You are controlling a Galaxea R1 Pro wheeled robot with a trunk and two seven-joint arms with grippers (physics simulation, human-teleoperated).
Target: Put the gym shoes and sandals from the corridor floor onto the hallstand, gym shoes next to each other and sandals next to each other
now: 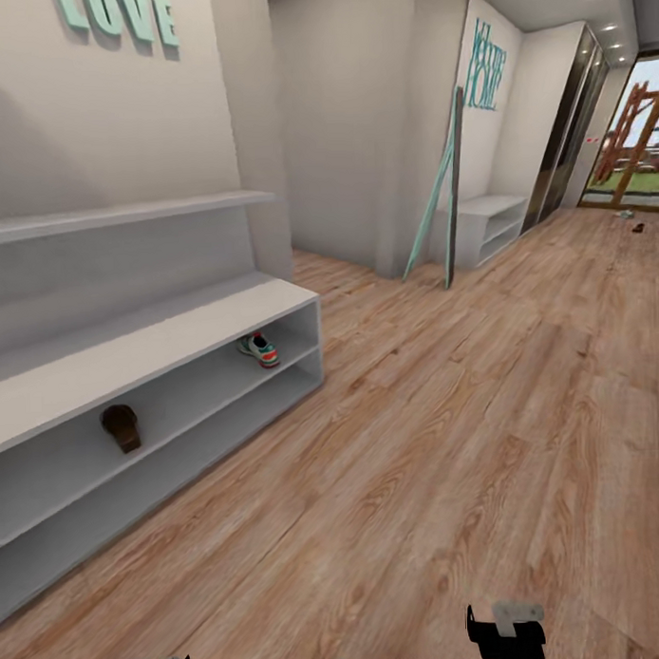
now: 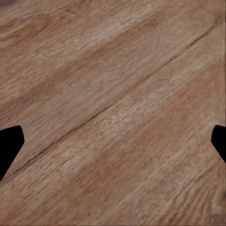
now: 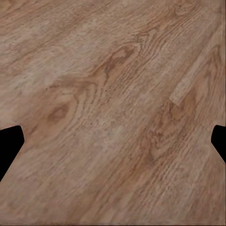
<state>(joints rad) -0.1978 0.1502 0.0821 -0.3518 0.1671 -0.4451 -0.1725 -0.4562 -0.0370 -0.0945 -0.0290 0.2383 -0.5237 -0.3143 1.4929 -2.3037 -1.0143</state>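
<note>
One gym shoe [image 1: 259, 349] and one sandal [image 1: 121, 427] sit apart on the rack [image 1: 159, 345]; far specks (perhaps shoes) lie on the floor [image 1: 447, 439]; left gripper [image 2: 113, 146] and right gripper [image 3: 113, 146] spread wide, empty.

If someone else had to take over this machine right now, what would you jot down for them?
Left tool: open, empty, over bare floor. Right tool: open, empty as well.

Done: one white sneaker with teal stripes and one dark brown leather sandal sit on the upper open shelf of the pale grey shoe rack, well apart from each other.

Left: two small items lie far down the light brown wood-plank floor near the glass door, one pale, one dark; probably the other shoes, too small to be sure. Fetch them and set each beside its partner.
</note>
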